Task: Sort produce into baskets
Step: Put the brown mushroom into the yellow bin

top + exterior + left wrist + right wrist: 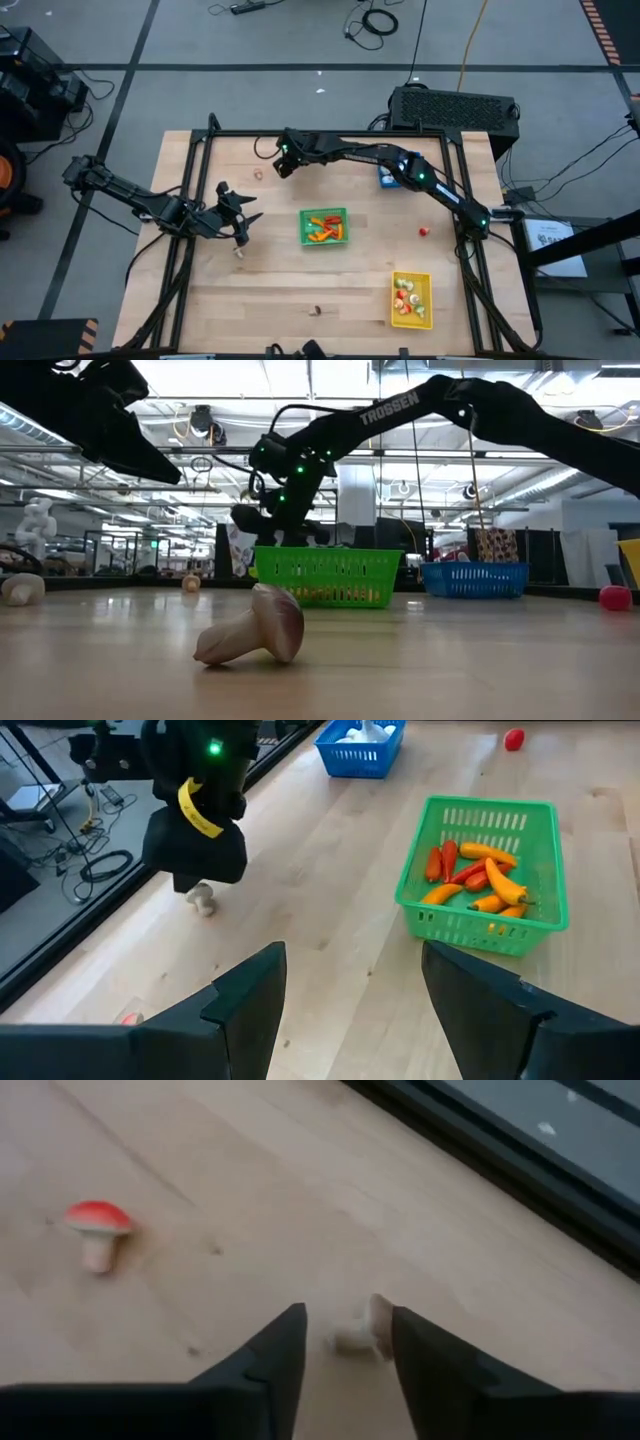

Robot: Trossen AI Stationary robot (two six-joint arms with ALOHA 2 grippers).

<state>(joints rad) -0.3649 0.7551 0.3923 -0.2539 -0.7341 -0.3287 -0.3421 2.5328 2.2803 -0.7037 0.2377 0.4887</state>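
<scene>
On the wooden table [280,290] the right gripper [345,1342] is lowered at the far edge, fingers apart around a white mushroom [352,1336]; the yellow basket [388,178] awaits it; the left gripper [236,212] hangs open beside the green basket [324,227]

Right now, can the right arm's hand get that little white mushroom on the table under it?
Probably yes. The right hand hangs right over the white mushroom, which lies between its open fingers, with only bare table around it.
</scene>
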